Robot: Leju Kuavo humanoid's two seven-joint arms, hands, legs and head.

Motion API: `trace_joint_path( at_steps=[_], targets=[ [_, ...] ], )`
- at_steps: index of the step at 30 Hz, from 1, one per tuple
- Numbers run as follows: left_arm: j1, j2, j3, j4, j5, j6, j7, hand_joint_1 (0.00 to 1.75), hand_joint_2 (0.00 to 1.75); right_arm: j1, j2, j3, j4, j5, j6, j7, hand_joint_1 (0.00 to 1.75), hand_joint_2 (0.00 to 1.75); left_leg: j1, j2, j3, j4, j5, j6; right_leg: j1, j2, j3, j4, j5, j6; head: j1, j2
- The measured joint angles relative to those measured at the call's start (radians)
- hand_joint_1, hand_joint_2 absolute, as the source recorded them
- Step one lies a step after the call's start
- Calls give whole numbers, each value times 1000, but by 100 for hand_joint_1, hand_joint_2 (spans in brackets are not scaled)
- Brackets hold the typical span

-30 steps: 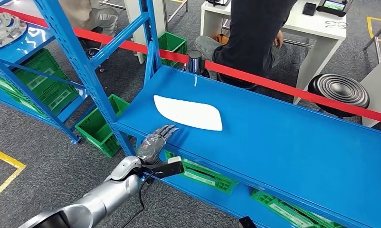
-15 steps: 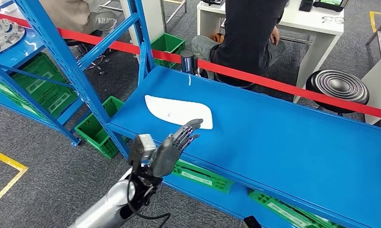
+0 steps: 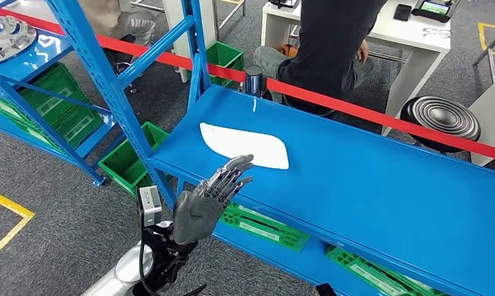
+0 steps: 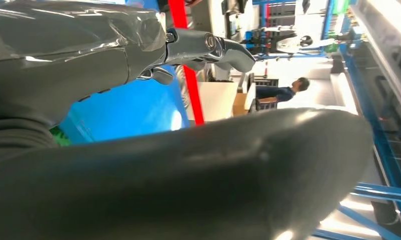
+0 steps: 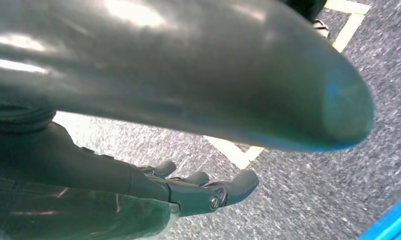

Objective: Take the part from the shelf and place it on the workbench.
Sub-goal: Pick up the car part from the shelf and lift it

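Note:
A flat white part (image 3: 245,146) lies on the blue workbench (image 3: 368,185), near its left end. My left hand (image 3: 208,200) is raised just in front of the bench's front edge, short of the part, fingers spread and holding nothing. In the left wrist view the thumb and fingers (image 4: 208,47) stand apart with nothing between them. My right hand (image 5: 138,195) hangs over the grey floor, its fingers (image 5: 208,192) loosely extended and holding nothing.
A blue shelf frame (image 3: 97,68) stands left of the bench, with a metal part (image 3: 7,34) on its top level and green crates (image 3: 128,166) beneath. Red tape (image 3: 356,111) runs behind the bench. Beyond it are a seated person (image 3: 331,49), a black stool (image 3: 439,117) and a white desk (image 3: 418,37).
My left hand lifted off the bench's front edge and turned over, fingers now pointing up and spread. The white part has stayed where it lay; the view swayed slightly.

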Motion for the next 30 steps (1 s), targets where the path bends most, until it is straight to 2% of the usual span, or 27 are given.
trace_joint_path(
  at_steps=[1,2,3,5,6,7,8,10,12,13,15,16,17,18,20,22,23,25,27,28,30],
  targets=[
    [3,2,-1,0,0,0,0,0,0,2,-1,0,0,0,0,0,0,0,-1,-1,-1,1,0,0,-1,0,-24,49,-13,2,0,0],
    [5,3,-1,0,0,0,0,0,0,3,-2,0,1,0,0,0,0,0,-1,-1,-2,2,0,0,-1,0,-33,65,-11,9,0,0],
    [6,4,-2,0,0,0,0,0,0,4,-3,0,1,0,0,0,0,0,-1,-2,-2,4,-1,-1,-3,0,-22,41,5,19,0,0],
    [6,5,-3,-1,-2,0,-2,0,0,4,-5,-1,1,-1,0,0,0,0,0,-3,-4,15,-7,-9,-8,-3,41,-93,57,36,0,0],
    [6,6,-2,-2,-4,0,-4,0,0,3,-5,-1,1,-3,0,0,0,0,-2,-4,-7,23,-12,-15,-9,-3,70,-151,76,36,0,0],
    [7,7,-2,-2,-8,-1,-7,0,0,4,-5,-2,1,-6,0,0,0,0,-4,-5,-10,30,-16,-21,-8,-3,88,-186,86,30,0,0],
    [9,8,-2,-4,-12,-4,-13,0,0,5,-5,-2,1,-9,0,0,0,0,-5,-5,-13,34,-19,-25,-6,-2,93,-197,88,21,0,0],
    [15,14,-2,-6,-20,-9,-26,0,0,9,-3,-6,2,-20,0,1,0,0,-3,-5,-16,39,-22,-32,-5,0,93,-197,92,5,-1,0],
    [27,23,-1,-6,-21,-11,-43,0,0,13,-1,-13,4,-30,0,1,0,0,2,-6,-29,72,-47,-43,-9,1,94,-199,95,-6,-3,0],
    [34,29,0,-5,-21,-9,-54,0,0,15,0,-15,5,-35,1,0,0,0,5,-6,-47,116,-75,-51,-11,1,94,-199,95,-10,-4,0],
    [53,41,4,-2,-20,2,-76,0,0,22,0,-19,8,-43,2,-2,0,0,11,-7,-107,246,-140,-62,-9,1,92,-199,95,-14,-6,0],
    [64,46,6,0,-19,9,-87,0,0,27,0,-21,8,-46,3,-3,0,0,14,-6,-134,301,-158,-65,-8,2,92,-199,92,-16,-6,0],
    [75,51,10,2,-20,17,-99,0,0,32,0,-22,8,-48,5,-5,0,0,15,-6,-147,325,-158,-65,-6,3,92,-200,89,-19,-6,0],
    [85,56,14,3,-21,25,-112,0,0,36,0,-23,8,-48,7,-7,0,0,16,-6,-139,310,-140,-62,-4,4,93,-200,88,-21,-6,0],
    [100,64,24,2,-27,38,-135,0,0,42,0,-23,8,-49,10,-10,0,0,12,-7,-73,183,-75,-45,0,5,100,-200,88,-23,-6,0],
    [108,71,33,-3,-31,44,-147,0,0,44,3,-23,8,-52,11,-12,0,0,4,-5,-15,71,-38,-25,4,6,103,-200,89,-20,-4,0],
    [112,74,37,-7,-32,44,-149,0,0,45,4,-23,8,-54,11,-12,0,0,-1,-4,-5,48,-35,-18,4,6,102,-201,90,-17,-4,0],
    [119,77,43,-14,-35,44,-150,0,0,47,3,-24,8,-60,11,-12,0,0,-5,-3,-2,37,-34,-12,3,4,102,-206,92,-6,-5,0],
    [123,78,47,-22,-37,42,-151,0,0,49,2,-24,8,-64,11,-14,0,0,-1,-2,9,13,-22,-5,5,2,94,-188,81,-1,-4,0],
    [124,78,48,-25,-37,42,-152,0,0,49,1,-24,8,-64,10,-15,0,0,2,-1,15,2,-16,-2,6,1,76,-152,63,-2,-2,0],
    [127,78,48,-26,-38,42,-152,0,0,51,-1,-24,9,-66,9,-16,0,0,2,0,17,-4,-12,0,3,1,15,-27,9,-7,-1,0]
  ],
)
